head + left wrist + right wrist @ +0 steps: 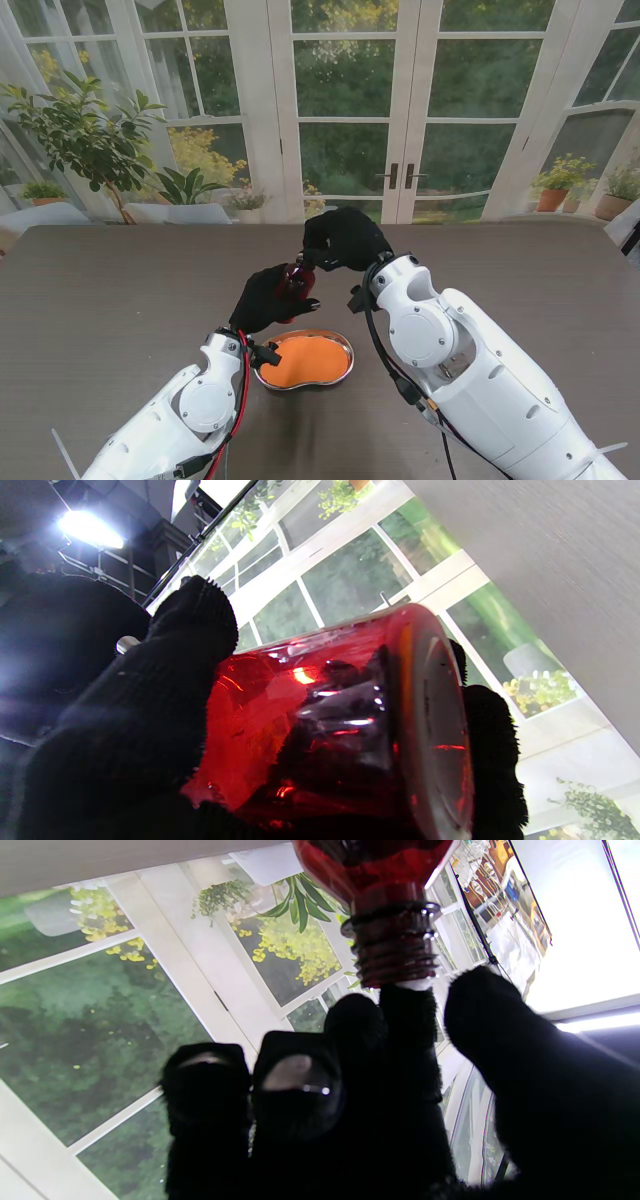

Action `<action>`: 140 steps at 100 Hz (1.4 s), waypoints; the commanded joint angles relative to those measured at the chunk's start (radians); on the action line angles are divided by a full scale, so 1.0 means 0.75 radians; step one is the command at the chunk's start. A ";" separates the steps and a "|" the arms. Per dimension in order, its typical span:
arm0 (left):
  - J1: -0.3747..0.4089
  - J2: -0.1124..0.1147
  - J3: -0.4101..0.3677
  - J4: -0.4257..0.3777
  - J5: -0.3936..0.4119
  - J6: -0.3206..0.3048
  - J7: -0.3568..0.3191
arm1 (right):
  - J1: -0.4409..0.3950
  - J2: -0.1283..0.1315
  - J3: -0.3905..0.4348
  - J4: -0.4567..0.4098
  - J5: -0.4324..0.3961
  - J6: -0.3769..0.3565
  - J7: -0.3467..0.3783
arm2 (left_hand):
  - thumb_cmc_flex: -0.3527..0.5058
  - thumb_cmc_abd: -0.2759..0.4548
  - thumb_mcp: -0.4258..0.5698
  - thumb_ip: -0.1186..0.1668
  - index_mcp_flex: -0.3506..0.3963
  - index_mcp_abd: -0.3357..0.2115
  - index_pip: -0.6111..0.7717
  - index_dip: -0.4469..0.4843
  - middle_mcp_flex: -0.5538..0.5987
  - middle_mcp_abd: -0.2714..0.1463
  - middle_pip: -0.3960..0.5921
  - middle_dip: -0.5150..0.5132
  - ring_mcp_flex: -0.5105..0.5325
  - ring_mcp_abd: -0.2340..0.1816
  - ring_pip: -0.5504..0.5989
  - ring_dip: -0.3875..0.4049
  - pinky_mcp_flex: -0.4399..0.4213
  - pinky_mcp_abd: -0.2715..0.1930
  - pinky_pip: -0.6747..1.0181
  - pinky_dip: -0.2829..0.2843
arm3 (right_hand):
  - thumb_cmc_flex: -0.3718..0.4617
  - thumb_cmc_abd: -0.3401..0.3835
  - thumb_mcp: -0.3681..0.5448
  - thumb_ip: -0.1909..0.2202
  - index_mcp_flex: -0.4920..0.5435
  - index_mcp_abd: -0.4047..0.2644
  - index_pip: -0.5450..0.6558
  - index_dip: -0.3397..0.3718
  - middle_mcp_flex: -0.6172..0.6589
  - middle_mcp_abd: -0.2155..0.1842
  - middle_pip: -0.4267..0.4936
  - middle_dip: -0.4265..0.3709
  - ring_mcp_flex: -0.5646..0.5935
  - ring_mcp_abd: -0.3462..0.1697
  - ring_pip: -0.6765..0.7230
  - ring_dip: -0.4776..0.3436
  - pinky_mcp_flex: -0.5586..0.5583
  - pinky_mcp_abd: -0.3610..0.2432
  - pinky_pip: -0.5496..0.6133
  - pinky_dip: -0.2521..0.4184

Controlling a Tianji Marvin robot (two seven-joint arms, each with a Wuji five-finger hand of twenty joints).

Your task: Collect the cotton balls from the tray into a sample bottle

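Note:
My left hand (pixel 266 300), in a black glove, is shut on a red glass sample bottle (pixel 296 279) and holds it tilted above the table, just beyond the tray. The left wrist view is filled by the bottle (pixel 325 720), with gloved fingers (pixel 150 705) wrapped round it. My right hand (pixel 343 240) hovers at the bottle's mouth. In the right wrist view its fingertips (pixel 405 1010) press against the threaded neck (pixel 395 945), with a sliver of white cotton ball (pixel 415 984) between them and the mouth. The kidney-shaped metal tray (pixel 340 350) shows an orange inside; I make out no cotton balls in it.
The dark wooden table (pixel 120 290) stretches wide on both sides of the tray. White glass doors (pixel 400 120) and potted plants (pixel 85 130) stand behind the far edge. Both white forearms rise from the near corners, flanking the tray.

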 commanded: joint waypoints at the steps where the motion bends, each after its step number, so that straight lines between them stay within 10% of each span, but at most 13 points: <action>1: 0.001 -0.009 -0.002 -0.008 -0.004 -0.001 -0.022 | -0.002 -0.002 -0.001 0.003 0.001 -0.006 0.022 | 0.206 0.255 0.213 0.013 0.182 -0.346 0.123 0.029 0.095 -0.158 0.014 -0.007 0.006 -0.003 0.021 0.014 -0.050 -0.054 -0.039 -0.004 | -0.024 0.035 -0.003 0.051 0.004 0.049 -0.002 0.008 0.006 0.006 0.000 -0.006 0.046 -0.004 0.022 0.009 0.002 0.020 0.077 0.012; 64: 0.007 -0.008 -0.005 -0.015 -0.005 0.006 -0.020 | 0.001 -0.001 0.004 0.011 0.013 -0.010 0.030 | 0.208 0.255 0.212 0.014 0.181 -0.345 0.122 0.031 0.094 -0.156 0.013 -0.009 0.005 -0.003 0.020 0.013 -0.051 -0.052 -0.040 -0.004 | -0.147 0.268 -0.031 0.120 0.047 0.091 -0.129 0.083 -0.005 0.022 0.004 -0.042 0.045 0.013 0.020 0.006 -0.012 0.023 0.082 0.021; 94: 0.006 -0.009 -0.006 -0.014 -0.003 0.006 -0.015 | 0.000 0.003 0.008 0.016 -0.012 -0.026 0.029 | 0.207 0.255 0.211 0.013 0.182 -0.346 0.122 0.033 0.096 -0.158 0.014 -0.008 0.006 -0.003 0.021 0.014 -0.050 -0.054 -0.039 -0.004 | -0.290 0.454 -0.108 0.317 0.117 0.108 -0.322 0.286 -0.004 0.028 -0.001 -0.047 0.045 0.025 0.016 0.004 -0.021 0.024 0.085 0.023; 140: 0.011 -0.009 -0.008 -0.017 -0.004 0.010 -0.014 | -0.010 0.009 0.031 0.006 -0.039 -0.031 0.027 | 0.209 0.256 0.211 0.014 0.181 -0.344 0.121 0.033 0.095 -0.157 0.014 -0.008 0.006 -0.006 0.022 0.014 -0.050 -0.053 -0.038 -0.004 | -0.241 0.377 -0.111 0.199 0.057 0.048 -0.310 0.229 -0.013 0.024 -0.020 -0.056 0.045 0.018 0.005 0.001 -0.019 0.020 0.086 0.021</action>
